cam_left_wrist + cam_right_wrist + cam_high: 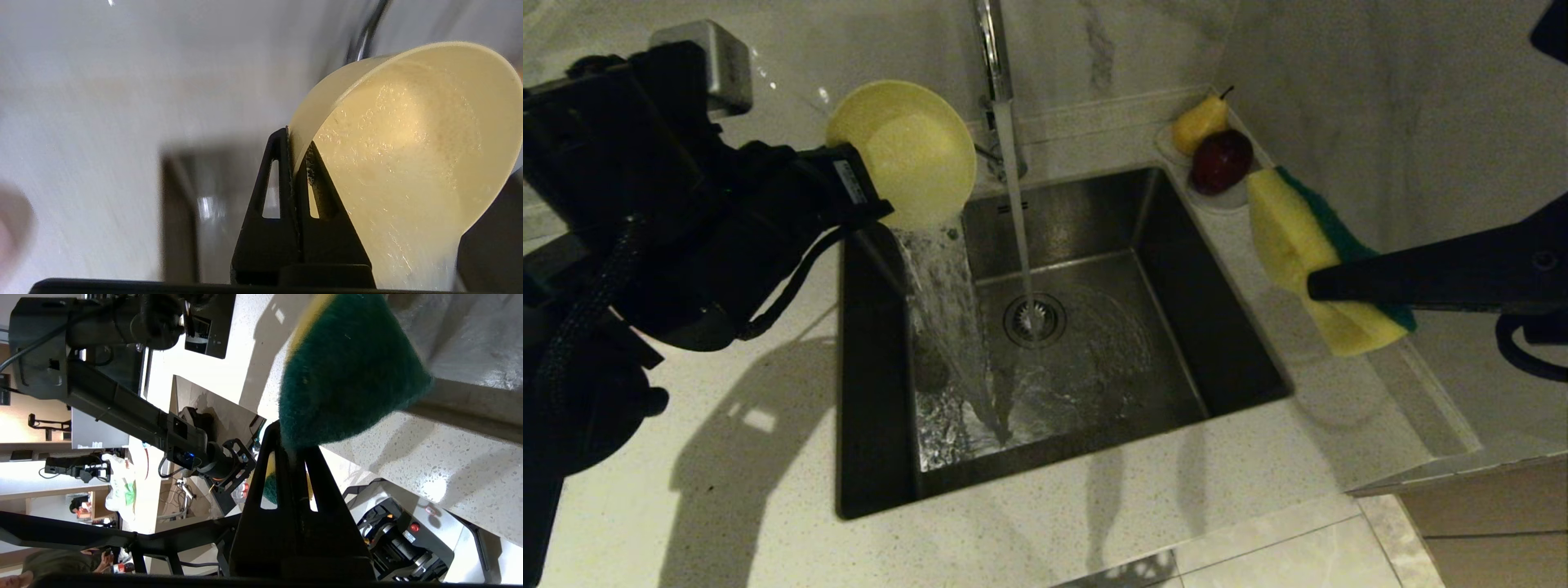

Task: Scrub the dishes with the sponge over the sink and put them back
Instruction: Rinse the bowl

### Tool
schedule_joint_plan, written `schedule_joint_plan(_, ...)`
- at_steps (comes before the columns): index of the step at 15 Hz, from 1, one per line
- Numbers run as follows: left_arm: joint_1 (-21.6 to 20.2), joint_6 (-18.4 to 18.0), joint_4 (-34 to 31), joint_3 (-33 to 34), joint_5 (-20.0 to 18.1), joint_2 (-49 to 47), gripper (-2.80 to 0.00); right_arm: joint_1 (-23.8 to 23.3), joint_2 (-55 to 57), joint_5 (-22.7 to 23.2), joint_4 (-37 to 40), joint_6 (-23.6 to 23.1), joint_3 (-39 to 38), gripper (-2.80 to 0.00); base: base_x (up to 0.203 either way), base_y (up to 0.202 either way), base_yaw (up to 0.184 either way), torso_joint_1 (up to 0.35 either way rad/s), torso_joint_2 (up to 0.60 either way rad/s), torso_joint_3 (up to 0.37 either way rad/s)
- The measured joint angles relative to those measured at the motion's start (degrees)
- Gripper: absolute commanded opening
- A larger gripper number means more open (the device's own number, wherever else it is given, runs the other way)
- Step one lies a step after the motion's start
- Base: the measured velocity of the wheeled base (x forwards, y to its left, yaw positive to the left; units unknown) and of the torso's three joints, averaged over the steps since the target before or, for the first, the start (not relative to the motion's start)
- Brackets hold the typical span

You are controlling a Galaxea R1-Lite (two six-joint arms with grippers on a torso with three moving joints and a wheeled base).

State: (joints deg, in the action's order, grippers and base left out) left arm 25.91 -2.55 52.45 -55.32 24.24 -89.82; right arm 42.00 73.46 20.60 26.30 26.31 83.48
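water pours out of the yellow bowl (907, 151) into the sink (1225, 343), a broad sheet off the low rim, separate from the tap (995, 65) stream hitting the drain (1035, 319). left claw (870, 192) is pinched tight on the bowl's rim, one finger inside the wall, one outside; the bowl hangs tipped beyond its tips, over the sink's back-left corner. right claw (1319, 284) is clamped on the sponge (1298, 245), held in the air off to the sink's right over the counter (727, 490), sponge sticking out past its tips, green side away from the sink. looks like a rinse-and-dump step.

risks from here:
- rim grip is thin and wet, smooth plastic; any quick wrist turn and the bowl could slip out and drop into the basin.
- bowl sits close to the sink's left edge; a bit more tilt toward that side and the water goes on the counter.
- sponge is pinched across its middle; pressing hard on the bowl could fold it or pull it free.
- pear (1199, 122) and apple (1221, 161) on the dish sit just beyond the sponge; a swing that way could knock them.

pink bowl's edge just shows at the far left of the left wrist view; blue bowl not in view.
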Motion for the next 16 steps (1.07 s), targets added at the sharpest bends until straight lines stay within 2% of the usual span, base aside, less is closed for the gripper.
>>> schedule_joint_plan(2, 0.0, -3.7, 10.2, 3.7, -0.2, 1.3, -2.8, 0.0, 0.0, 0.0, 0.0, 0.0, -0.2, -2.8, 0.0, 0.0, 0.0, 0.0, 0.0, 0.0)
schedule_joint_plan(5, 0.0, -5.0, 20.2, 7.1, -1.3, 3.9, -2.8, 0.0, 0.1, 0.0, 0.0, 0.0, -0.2, -2.8, 0.0, 0.0, 0.0, 0.0, 0.0, 0.0)
schedule_joint_plan(9, 0.0, -4.6, 23.4, 10.1, -5.7, 7.8, -2.8, 0.0, 0.4, 0.0, -0.1, -0.1, 0.0, -2.8, 0.0, 0.0, 0.0, 0.0, 0.0, 0.0)
schedule_joint_plan(15, 0.0, -4.2, 22.5, 11.2, -6.1, 10.7, -2.8, 0.0, 0.7, 0.0, 0.0, -0.1, -0.4, -2.8, 0.0, 0.0, 0.0, 0.0, 0.0, 0.0)
schedule_joint_plan(16, -0.2, -3.8, 20.9, 11.3, -6.0, 10.9, -2.8, 0.0, 0.7, 0.0, 0.0, -0.2, -0.7, -2.8, 0.0, 0.0, 0.0, 0.0, 0.0, 0.0)
